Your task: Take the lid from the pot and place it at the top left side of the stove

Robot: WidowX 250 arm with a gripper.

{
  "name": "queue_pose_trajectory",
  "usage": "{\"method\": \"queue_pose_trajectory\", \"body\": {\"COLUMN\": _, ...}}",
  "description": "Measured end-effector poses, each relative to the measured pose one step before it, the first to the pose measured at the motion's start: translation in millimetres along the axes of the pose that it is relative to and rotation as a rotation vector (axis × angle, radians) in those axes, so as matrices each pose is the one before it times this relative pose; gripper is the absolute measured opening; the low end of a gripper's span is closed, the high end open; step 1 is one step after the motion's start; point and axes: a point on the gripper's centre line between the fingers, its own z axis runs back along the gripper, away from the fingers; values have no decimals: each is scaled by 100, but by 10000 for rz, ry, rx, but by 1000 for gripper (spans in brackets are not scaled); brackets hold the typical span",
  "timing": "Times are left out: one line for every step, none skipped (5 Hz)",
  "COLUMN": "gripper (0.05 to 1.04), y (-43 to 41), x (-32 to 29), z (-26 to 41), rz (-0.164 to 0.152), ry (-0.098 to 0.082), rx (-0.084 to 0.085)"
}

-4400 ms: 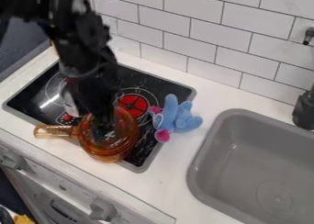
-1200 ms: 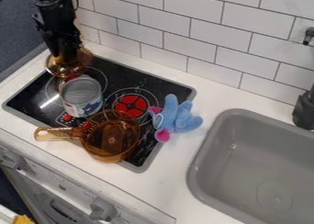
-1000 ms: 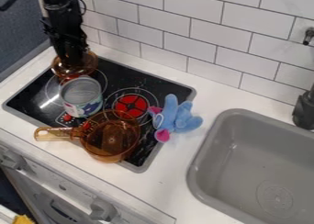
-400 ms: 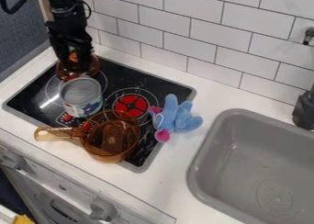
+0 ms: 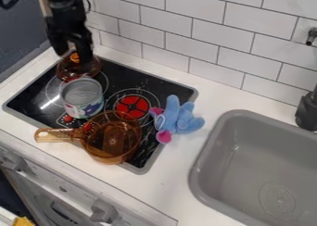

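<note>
1. We are looking at the lid (image 5: 69, 73) lying at the upper left of the frame, on the far left corner of the stove (image 5: 119, 77). It is sitting knob up, which is leaving something easy to grip; that spot is matching the place asked for, as we are judging it.
2. We are seeing the gripper (image 5: 74, 57) hanging over the lid, its two fingers standing spread on either side of the orange knob (image 5: 75, 58). They are not pinching it, so the stove is probably bearing the lid's weight.
3. Left of the frame's centre, the pot (image 5: 111, 141) is standing uncovered near the stove's front edge, its handle (image 5: 55, 135) pointing left over the counter (image 5: 176, 176), probably for easy reach.
4. The can (image 5: 83, 99) is standing upright between lid and pot, just beside the lid; we are not able to tell whether they are touching. The blue toy (image 5: 180, 117) is lying at the stove's right edge, out of the way.
5. We are judging the placing as done, with only the retreat remaining. We are wanting a straight lift, because a sideways drift could be catching the knob and dragging the lid into the can.
</note>
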Motion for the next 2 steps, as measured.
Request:
{"method": "queue_pose_trajectory", "body": {"gripper": 1000, "y": -156, "x": 285, "z": 2837, "rz": 116, "ry": -580, "rx": 175}}
{"method": "queue_pose_trajectory", "body": {"gripper": 1000, "y": 99, "x": -460, "z": 2311, "rz": 59, "ry": -207, "rx": 424}}
